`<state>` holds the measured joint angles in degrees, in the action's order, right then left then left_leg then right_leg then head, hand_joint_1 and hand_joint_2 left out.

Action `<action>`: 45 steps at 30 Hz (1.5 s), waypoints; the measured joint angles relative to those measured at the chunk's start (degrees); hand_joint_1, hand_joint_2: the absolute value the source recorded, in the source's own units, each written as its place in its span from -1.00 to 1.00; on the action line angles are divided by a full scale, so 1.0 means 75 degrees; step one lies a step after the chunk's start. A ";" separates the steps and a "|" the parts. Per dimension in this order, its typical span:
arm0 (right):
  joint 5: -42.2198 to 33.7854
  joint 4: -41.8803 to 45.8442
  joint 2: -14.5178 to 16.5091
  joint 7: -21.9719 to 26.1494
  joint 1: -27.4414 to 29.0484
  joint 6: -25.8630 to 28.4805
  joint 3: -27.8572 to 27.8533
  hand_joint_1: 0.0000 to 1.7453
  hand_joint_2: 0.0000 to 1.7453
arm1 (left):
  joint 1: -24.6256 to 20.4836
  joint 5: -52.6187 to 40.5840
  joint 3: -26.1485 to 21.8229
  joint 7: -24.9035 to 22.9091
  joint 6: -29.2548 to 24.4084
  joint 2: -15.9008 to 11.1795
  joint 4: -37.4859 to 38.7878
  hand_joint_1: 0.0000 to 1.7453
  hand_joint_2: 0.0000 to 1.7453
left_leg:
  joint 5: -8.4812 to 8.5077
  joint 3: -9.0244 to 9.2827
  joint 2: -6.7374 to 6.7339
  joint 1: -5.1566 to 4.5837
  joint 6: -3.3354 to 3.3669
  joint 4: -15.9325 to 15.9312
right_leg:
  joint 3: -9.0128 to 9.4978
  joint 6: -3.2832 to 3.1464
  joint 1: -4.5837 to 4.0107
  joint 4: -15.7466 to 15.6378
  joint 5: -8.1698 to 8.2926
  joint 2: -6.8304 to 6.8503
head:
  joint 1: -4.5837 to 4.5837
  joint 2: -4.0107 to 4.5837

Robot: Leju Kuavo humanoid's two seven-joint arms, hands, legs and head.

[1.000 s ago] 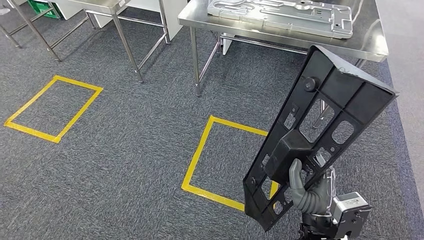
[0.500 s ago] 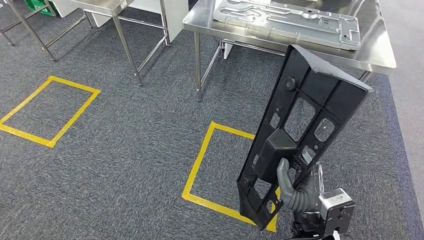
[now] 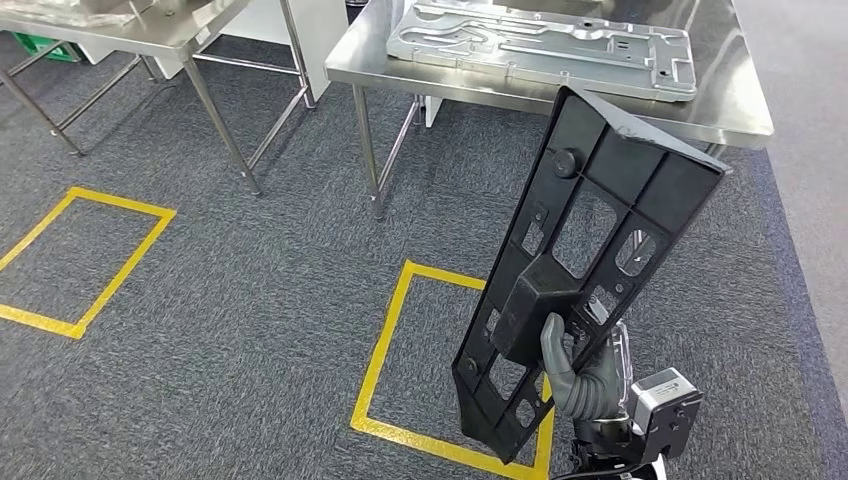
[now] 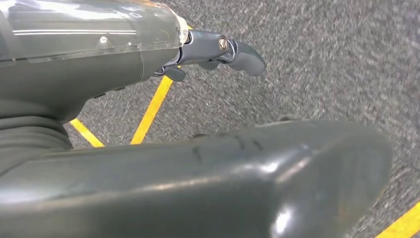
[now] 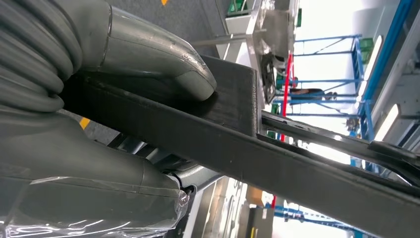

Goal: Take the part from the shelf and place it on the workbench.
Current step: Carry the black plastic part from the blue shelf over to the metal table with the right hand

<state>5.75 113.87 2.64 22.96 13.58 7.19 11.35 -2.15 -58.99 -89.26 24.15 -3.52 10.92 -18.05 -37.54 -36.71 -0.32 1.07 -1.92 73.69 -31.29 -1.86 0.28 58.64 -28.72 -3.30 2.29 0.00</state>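
The part [image 3: 590,260] is a long black plastic panel with several cut-outs, standing tilted above the carpet. My right hand [image 3: 580,375] grips it low down, near its raised middle block. In the right wrist view the thumb [image 5: 148,49] presses on the part's raised block. Just beyond the part's top end is the steel workbench [image 3: 730,110], with a flat silver metal plate [image 3: 540,45] lying on it. My left hand [image 4: 99,74] hangs over the carpet with its fingers [image 4: 237,49] apart, holding nothing.
A yellow tape square [image 3: 385,330] marks the carpet in front of the workbench. A second tape square [image 3: 110,270] lies at the left. Another steel table [image 3: 190,25] stands at the back left, its legs [image 3: 225,130] reaching the floor.
The whole view has shifted: the camera has moved towards the workbench. The part stays in my right hand at the same tilt.
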 joint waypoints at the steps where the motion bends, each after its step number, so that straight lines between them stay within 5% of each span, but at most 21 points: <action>1: -0.0005 -0.0009 0.0000 -0.0001 -0.0001 0.0000 0.0014 1.00 1.00 | 0.0014 0.0006 0.0000 -0.0001 0.0000 0.0004 0.0000 -1.00 -1.00 | 0.0180 -0.0027 0.0025 -0.0004 0.0027 -0.0273 | 0.0103 0.0007 -0.0014 0.0000 -0.0074 -0.0082 | 0.0000 0.0000; 4: -0.0022 -0.0027 -0.0002 -0.0001 -0.0020 0.0000 0.0053 1.00 1.00 | 0.0064 0.0015 -0.0009 -0.0003 -0.0003 0.0001 -0.0001 -1.00 -1.00 | 0.1277 0.0118 0.0377 -0.0049 0.0185 -0.1556 | 0.0367 0.0065 -0.0020 -0.0012 -0.0289 -0.0315 | -0.0002 0.0000; 6: -0.0035 -0.0052 -0.0009 -0.0008 -0.0032 0.0000 0.0075 1.00 1.00 | 0.0082 0.0016 -0.0017 -0.0004 -0.0009 -0.0004 -0.0003 -1.00 -1.00 | 0.1543 0.0197 0.0487 -0.0103 0.0279 -0.1878 | 0.0430 0.0166 0.0024 -0.0040 -0.0350 -0.0462 | 0.0000 0.0000; 8: -0.0041 -0.0064 -0.0023 -0.0018 -0.0031 0.0004 0.0083 1.00 1.00 | 0.0075 0.0015 -0.0017 -0.0004 -0.0009 0.0018 -0.0002 -1.00 -1.00 | 0.1521 0.0381 0.0360 -0.0117 0.0368 -0.2042 | 0.0458 0.0263 0.0050 0.0003 -0.0324 -0.0487 | 0.0007 0.0000; 10: -0.0044 -0.0069 -0.0044 -0.0016 -0.0056 0.0005 0.0079 1.00 1.00 | 0.0070 0.0015 -0.0017 0.0004 -0.0006 0.0048 -0.0003 -1.00 -1.00 | 0.1472 0.0637 0.0219 -0.0081 0.0453 -0.2225 | 0.0293 0.0337 0.0023 0.0412 -0.0323 -0.0156 | 0.0001 0.0000; 12: -0.0044 -0.0073 -0.0060 -0.0012 -0.0097 0.0001 0.0081 1.00 1.00 | 0.0069 0.0015 -0.0017 0.0012 -0.0009 0.0059 -0.0005 -1.00 -1.00 | 0.1367 0.0861 0.0067 -0.0064 0.0497 -0.2325 | -0.0275 0.0422 0.0023 0.1247 -0.0573 0.0244 | -0.0005 0.0000; 15: -0.0046 -0.0085 -0.0075 -0.0017 -0.0095 0.0002 0.0084 1.00 1.00 | 0.0082 0.0015 -0.0017 0.0004 -0.0009 0.0066 -0.0006 -1.00 -1.00 | 0.1107 0.1159 -0.0176 -0.0063 0.0470 -0.2346 | -0.1063 0.0536 0.0073 0.1949 -0.0927 0.0396 | -0.0005 0.0000; 17: -0.0051 -0.0094 -0.0092 -0.0018 -0.0091 0.0002 0.0084 1.00 1.00 | 0.0083 0.0014 -0.0017 0.0003 -0.0009 0.0079 -0.0006 -1.00 -1.00 | 0.0890 0.1438 -0.0347 -0.0059 0.0433 -0.2350 | -0.1053 0.0537 0.0079 0.1344 -0.0461 0.0517 | -0.0005 0.0000; 18: -0.0054 -0.0097 -0.0100 -0.0018 -0.0089 0.0001 0.0084 1.00 1.00 | 0.0090 0.0015 -0.0019 0.0003 -0.0009 0.0087 -0.0006 -1.00 -1.00 | 0.0772 0.1587 -0.0430 -0.0065 0.0407 -0.2351 | -0.0969 0.0495 0.0060 0.0886 -0.0018 0.0690 | -0.0006 0.0000; 20: -0.0058 -0.0114 -0.0111 -0.0028 -0.0101 0.0000 0.0086 1.00 1.00 | 0.0087 0.0018 -0.0022 0.0000 -0.0012 0.0097 -0.0006 -1.00 -1.00 | 0.0563 0.1787 -0.0588 -0.0099 0.0318 -0.2381 | -0.0878 0.0373 -0.0017 0.0291 0.0519 0.0994 | -0.0002 0.0000; 21: -0.0059 -0.0122 -0.0115 -0.0032 -0.0102 0.0000 0.0087 1.00 1.00 | 0.0082 0.0019 -0.0023 -0.0002 -0.0013 0.0095 -0.0006 -1.00 -1.00 | 0.0496 0.1888 -0.0659 -0.0122 0.0264 -0.2391 | -0.0877 0.0310 -0.0040 0.0209 0.0601 0.1033 | -0.0001 0.0000; 23: -0.0063 -0.0128 -0.0120 -0.0041 -0.0097 0.0001 0.0092 1.00 1.00 | 0.0047 0.0020 -0.0023 -0.0004 -0.0011 0.0093 -0.0006 -1.00 -1.00 | 0.0463 0.2023 -0.0726 -0.0137 0.0154 -0.2358 | -0.0800 0.0206 -0.0030 0.0183 0.0512 0.0829 | -0.0001 0.0000; 24: -0.0067 -0.0128 -0.0122 -0.0044 -0.0094 0.0003 0.0095 1.00 1.00 | 0.0037 0.0020 -0.0023 -0.0004 -0.0006 0.0092 -0.0006 -1.00 -1.00 | 0.0494 0.2009 -0.0634 -0.0126 0.0119 -0.2176 | -0.0714 0.0159 -0.0004 0.0142 0.0482 0.0719 | -0.0002 0.0000; 26: -0.0073 -0.0126 -0.0122 -0.0057 -0.0115 0.0010 0.0110 1.00 1.00 | 0.0022 0.0022 -0.0023 -0.0003 0.0007 0.0092 -0.0006 -1.00 -1.00 | 0.0434 0.1589 -0.0302 -0.0083 0.0086 -0.1396 | -0.0530 0.0069 0.0023 0.0078 0.0398 0.0535 | 0.0000 0.0000; 29: 0.0002 -0.0127 -0.0122 -0.0138 -0.0121 0.0102 0.0126 1.00 1.00 | 0.0058 0.0023 -0.0026 -0.0005 0.0074 0.0092 -0.0006 -1.00 -1.00 | -0.0210 0.0577 -0.0033 -0.0050 0.0068 -0.0123 | -0.0315 0.0023 0.0024 0.0057 0.0211 0.0272 | 0.0003 0.0000; 31: 0.0138 -0.0128 -0.0122 -0.0214 -0.0095 0.0217 0.0124 1.00 1.00 | 0.0086 0.0008 -0.0026 -0.0006 0.0147 0.0091 -0.0008 -1.00 -1.00 | -0.0342 0.0216 -0.0021 -0.0049 0.0067 -0.0139 | -0.0099 0.0039 0.0020 0.0057 0.0050 0.0124 | 0.0003 0.0000; 32: 0.0203 -0.0127 -0.0122 -0.0238 -0.0090 0.0273 0.0122 1.00 1.00 | 0.0094 -0.0007 -0.0026 -0.0004 0.0181 0.0088 -0.0011 -1.00 -1.00 | -0.0102 0.0169 -0.0016 -0.0050 0.0085 -0.0453 | 0.0033 0.0059 0.0018 0.0057 -0.0042 0.0071 | 0.0003 0.0000; 34: 0.0371 -0.0122 -0.0123 -0.0263 -0.0087 0.0453 0.0116 1.00 1.00 | 0.0110 -0.0055 -0.0026 0.0007 0.0244 0.0070 -0.0017 -1.00 -1.00 | 0.0817 0.0169 0.0031 -0.0069 0.0155 -0.1269 | 0.0257 0.0118 0.0009 0.0065 -0.0228 0.0009 | 0.0001 0.0000; 36: 0.0577 -0.0065 -0.0124 -0.0357 -0.0085 0.0702 0.0049 1.00 1.00 | 0.0114 -0.0110 -0.0021 0.0020 0.0315 0.0044 -0.0020 -1.00 -1.00 | 0.1349 0.0178 0.0080 -0.0110 0.0247 -0.1676 | 0.0373 0.0221 0.0001 0.0079 -0.0369 -0.0036 | 0.0001 0.0000; 40: 0.0705 0.0268 -0.0135 -0.0605 -0.0146 0.0789 -0.0372 1.00 1.00 | 0.0087 -0.0157 0.0018 0.0026 0.0439 -0.0002 -0.0022 -1.00 -1.00 | 0.1364 0.0433 0.0079 -0.0100 0.0449 -0.1836 | 0.0402 0.0429 -0.0003 0.0362 -0.0457 0.0096 | 0.0001 0.0000; 45: 0.0722 0.0479 -0.0137 -0.0656 -0.0305 0.0471 -0.0875 1.00 1.00 | 0.0054 -0.0179 0.0047 -0.0020 0.0507 -0.0064 -0.0023 -1.00 -1.00 | 0.1152 0.0772 0.0028 -0.0087 0.0529 -0.1927 | -0.0849 0.0545 0.0036 0.2050 -0.1107 0.0364 | 0.0000 0.0000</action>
<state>11.16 117.47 1.62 18.03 11.29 10.72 4.79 -1.75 -60.33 -88.91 24.00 0.28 10.44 -18.23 -28.90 -30.92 -0.11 0.42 2.04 59.23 -37.66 2.23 0.55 74.01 -37.03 -0.57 2.29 0.00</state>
